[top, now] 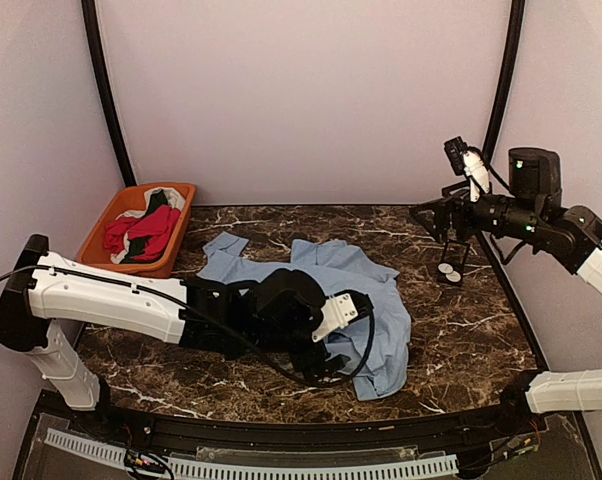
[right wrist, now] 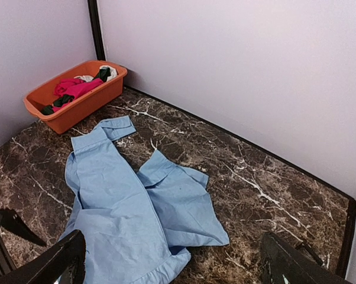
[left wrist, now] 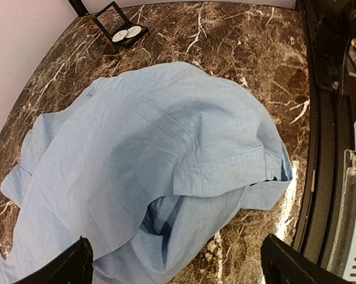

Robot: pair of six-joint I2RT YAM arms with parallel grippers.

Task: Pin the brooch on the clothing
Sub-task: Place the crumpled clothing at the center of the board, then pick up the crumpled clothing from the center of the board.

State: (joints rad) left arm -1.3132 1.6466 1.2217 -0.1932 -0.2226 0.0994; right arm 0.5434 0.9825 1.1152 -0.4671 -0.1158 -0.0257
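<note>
**Workspace at the moment shown.** The shirt (top: 331, 275) lies crumpled in the middle of the marble tabletop (top: 461, 340), collar end away from you. No brooch can be seen on it.

Your left claw (top: 321, 368) hangs low over the shirt's near edge. Its fingers are spread wide with nothing between them, probably so that it can smooth or gather the fabric. Your right claw (top: 428, 218) is raised beyond the shirt's far right corner, also spread and empty. It stands above the small black case (top: 449, 268), likely because the pin must come from there.

**What each view adds.**
- **Left wrist view:** this shows the shirt (left wrist: 166, 165) up close, with folds, a stitched seam and a dark hollow under the near flap, and the claw (left wrist: 178, 267) straddling it. The case (left wrist: 122, 32) sits open past the shirt, holding two pale discs. These may be the brooch, but they are too small to confirm.
- **Right wrist view:** the claw (right wrist: 172, 260) frames the shirt (right wrist: 125, 219) from the opposite side, showing the collar and a sleeve spread flat. The orange basket (right wrist: 89, 100) of red, black and white garments lies beyond the collar. The case is missing from this view.
</note>
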